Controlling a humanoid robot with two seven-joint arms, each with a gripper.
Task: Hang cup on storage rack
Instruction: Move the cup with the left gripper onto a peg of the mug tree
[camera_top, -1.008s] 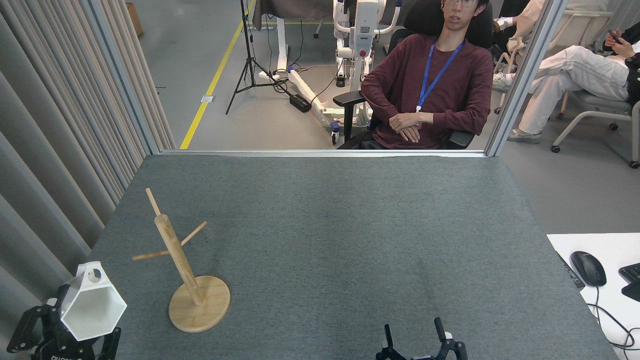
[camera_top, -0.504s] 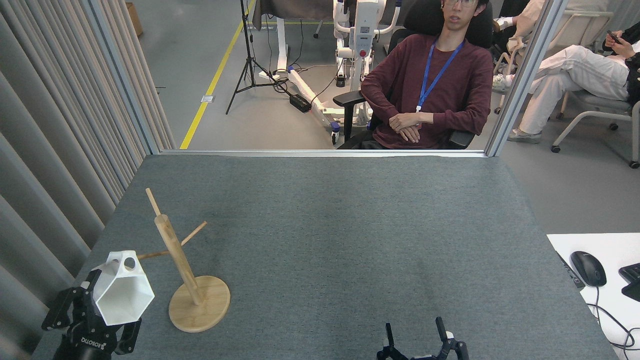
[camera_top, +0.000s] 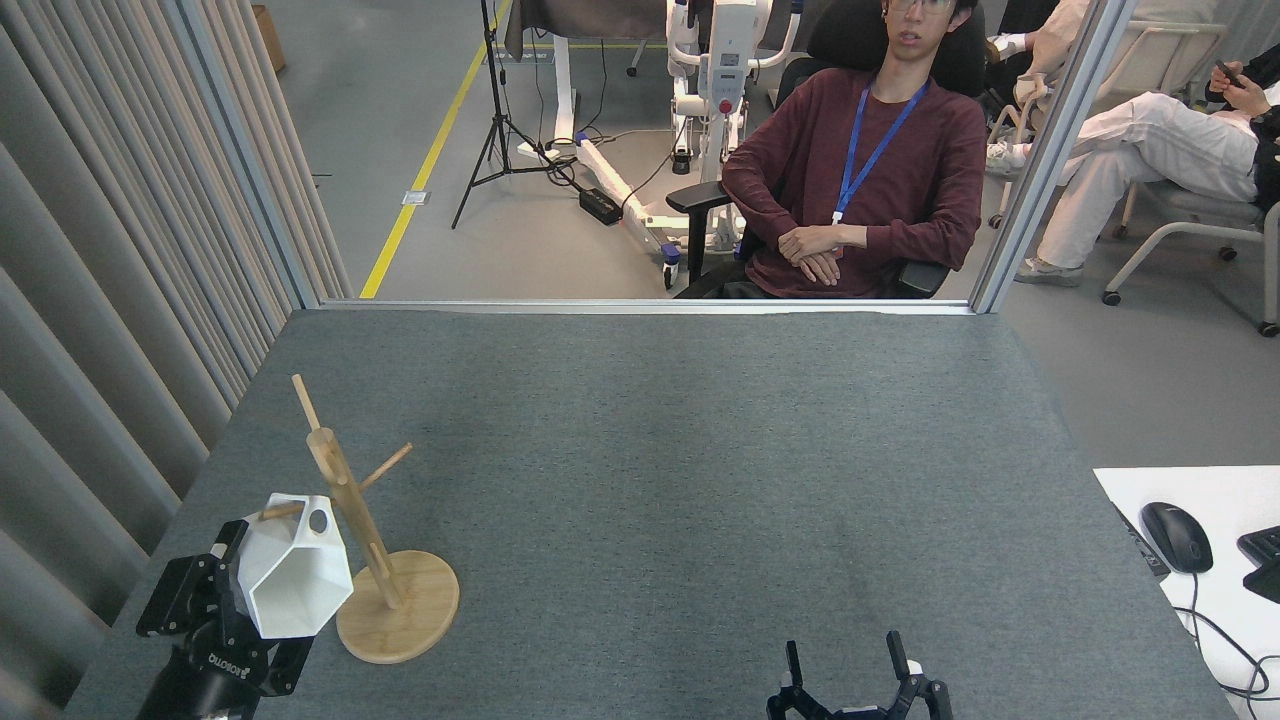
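Observation:
The white faceted cup (camera_top: 293, 578) is held tilted at the lower left, its hexagonal rim turned toward me. My left gripper (camera_top: 235, 605) is shut on it from behind and below. The cup's pierced tab handle (camera_top: 317, 521) sits right beside the post of the bamboo storage rack (camera_top: 372, 548), and the tip of the rack's left peg (camera_top: 280, 512) shows over the cup's top edge. I cannot tell whether the peg passes through the hole. The other two pegs are bare. My right gripper (camera_top: 846, 665) is open at the bottom edge, its two fingers pointing up with nothing between them.
A grey felt table (camera_top: 700, 480) carries the rack. Pleated curtains (camera_top: 110, 300) run close along the left. A person (camera_top: 860, 170) sits behind the far rail. A white desk with a mouse (camera_top: 1176, 536) stands at the right.
My left gripper has carried the cup right, from the table's left corner to the rack's left peg. The right gripper has shifted slightly right.

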